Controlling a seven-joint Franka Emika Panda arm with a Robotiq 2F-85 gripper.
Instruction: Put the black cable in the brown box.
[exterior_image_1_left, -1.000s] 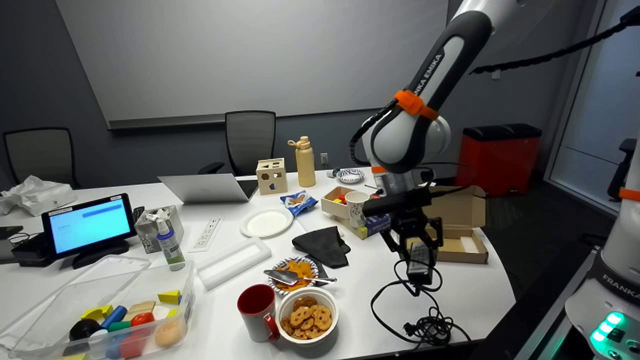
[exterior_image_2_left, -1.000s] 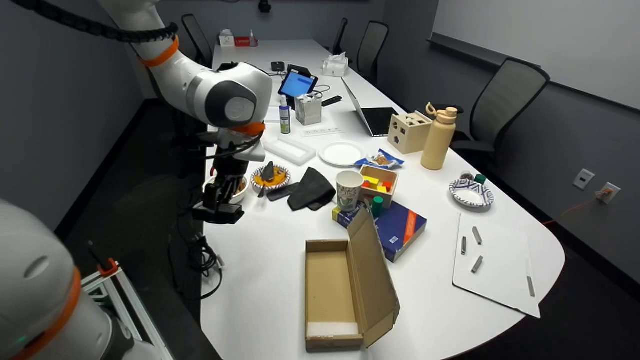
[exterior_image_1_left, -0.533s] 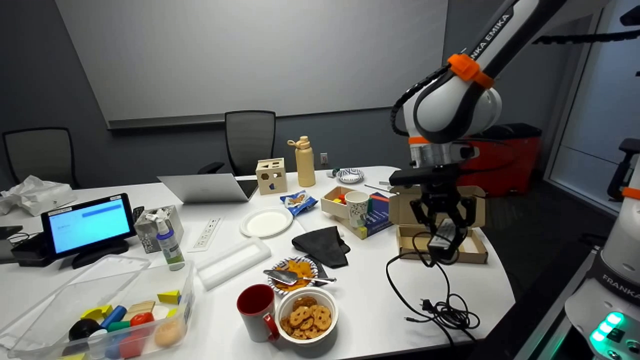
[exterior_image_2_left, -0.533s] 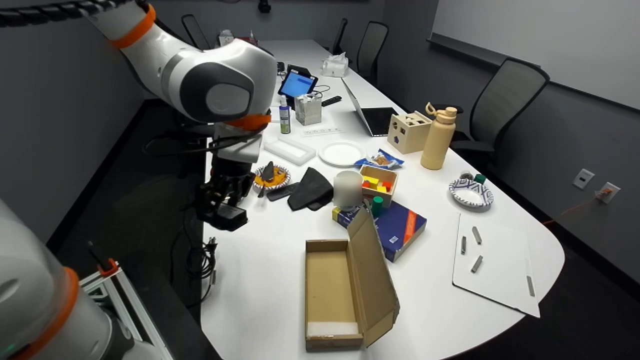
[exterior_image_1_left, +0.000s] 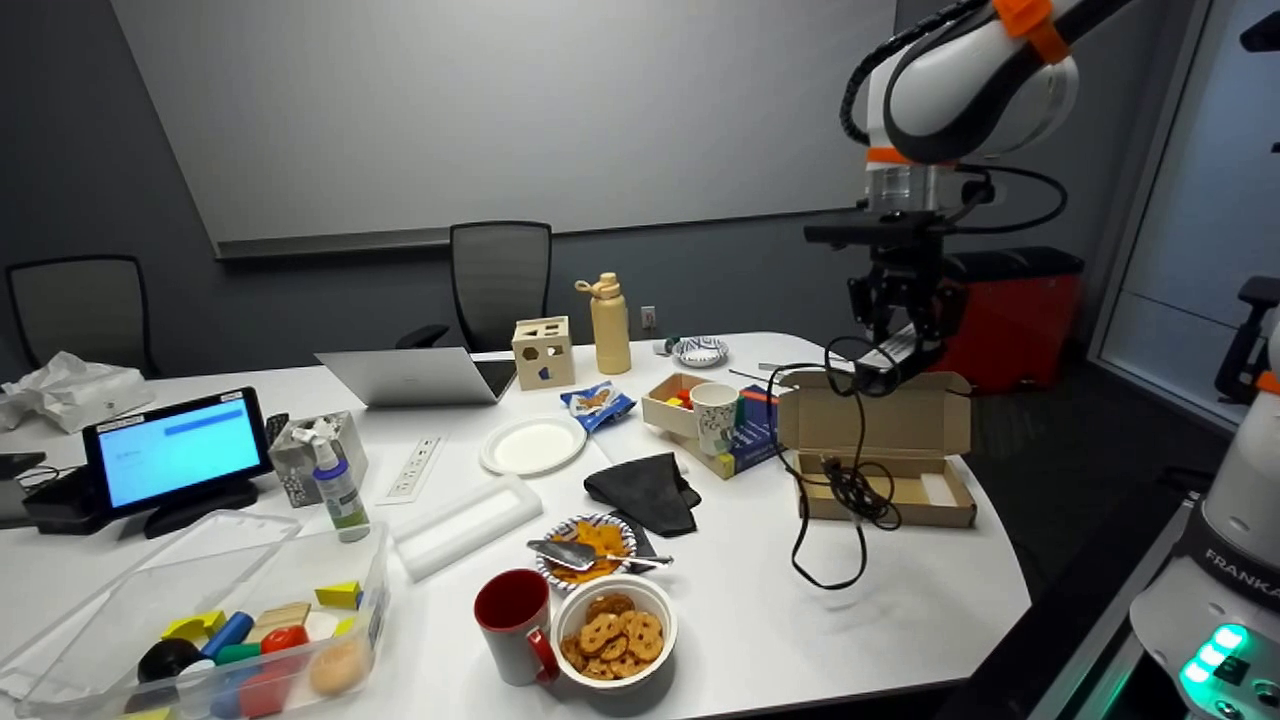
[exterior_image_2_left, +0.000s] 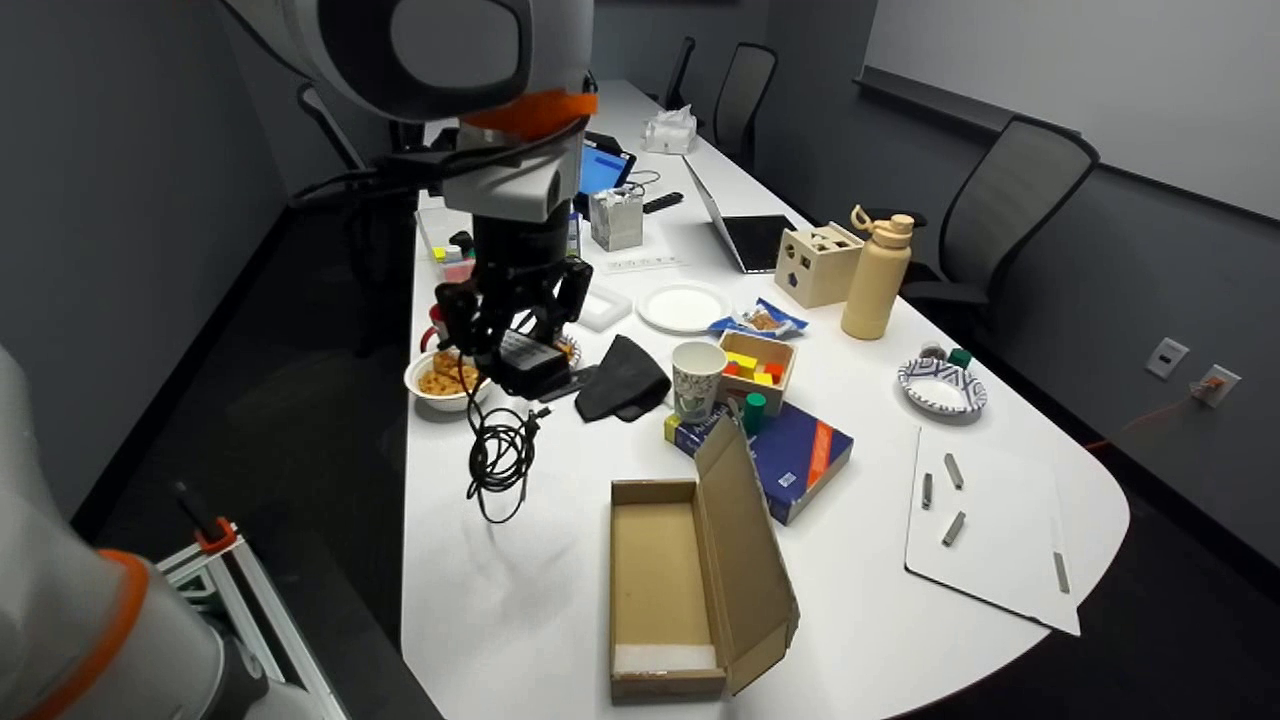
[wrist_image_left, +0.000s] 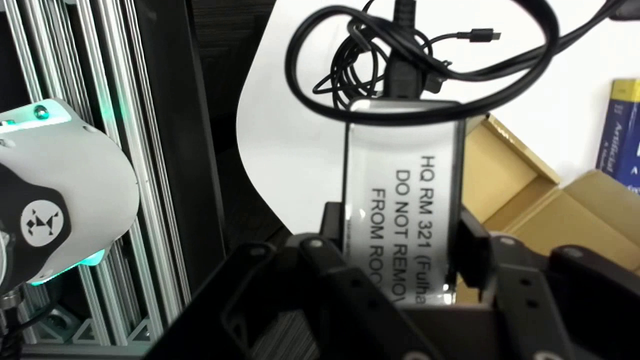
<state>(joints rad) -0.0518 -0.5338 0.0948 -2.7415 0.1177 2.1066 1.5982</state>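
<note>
Gripping the power brick (wrist_image_left: 400, 195) of the black cable (exterior_image_1_left: 853, 490), my end effector (wrist_image_left: 402, 235) has its fingers (wrist_image_left: 472, 246) against the brick's two long sides, with the labelled face turned to the wrist view. I judge this a sensible hold: the brick is the one stiff part, whereas a loop would slip or stretch. From it the rest of the cable dangles in a loose coil, seemingly clear of the surface (exterior_image_2_left: 520, 650), near the long edge beside my base (wrist_image_left: 85, 160). The brown box (exterior_image_2_left: 655, 570) sits farther along, toward the rounded end of the surface, apart from the coil. Its lid (exterior_image_2_left: 745, 560) stands raised on the side away from my edge, which I think leaves my approach free; a white pad (exterior_image_2_left: 665, 657) lies inside at one end. Just past the lid are a book (exterior_image_2_left: 790, 450) and a paper cup (exterior_image_2_left: 697, 385), reason not to swing wide. Next, I believe, I should cross above the box and lower the coil first, letting the loops fold beneath the brick. A plug (wrist_image_left: 481, 35) could snag on the wall.
</note>
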